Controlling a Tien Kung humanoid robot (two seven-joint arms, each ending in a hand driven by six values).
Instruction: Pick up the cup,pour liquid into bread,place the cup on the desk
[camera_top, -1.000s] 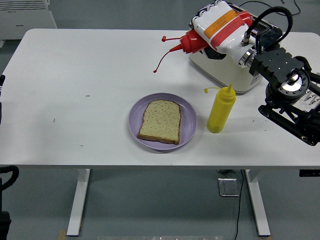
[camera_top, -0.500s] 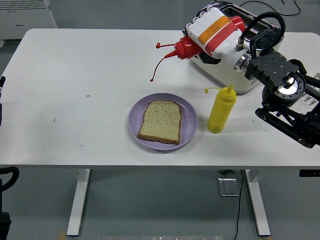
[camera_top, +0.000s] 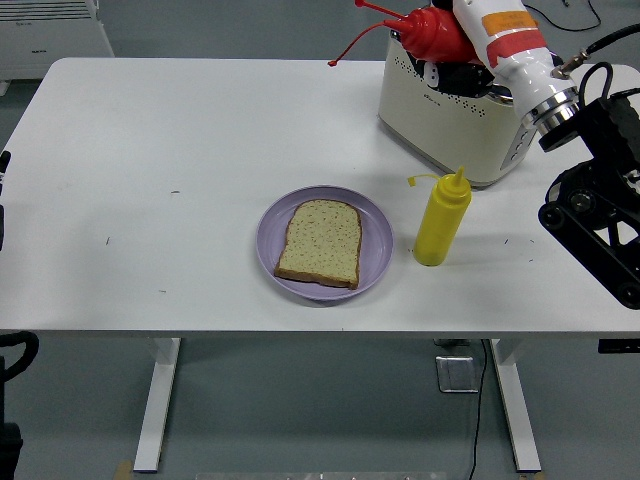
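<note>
The round lilac plate (camera_top: 322, 282) with its bread slice (camera_top: 320, 241) has bare white tabletop (camera_top: 150, 150) from seven to twelve o'clock. At three o'clock, just beside it, stands an upright yellow plastic squeeze bottle (camera_top: 441, 220); at one o'clock a cream boxy toaster (camera_top: 450, 115) blocks the way.

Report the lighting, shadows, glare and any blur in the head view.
Head view: even, soft overhead light; faint shadows under the purple plate and beside the yellow squeeze bottle; mild shine on the right robot hand gripping the red squeeze bottle; everything sharp, with no obvious motion blur.
</note>
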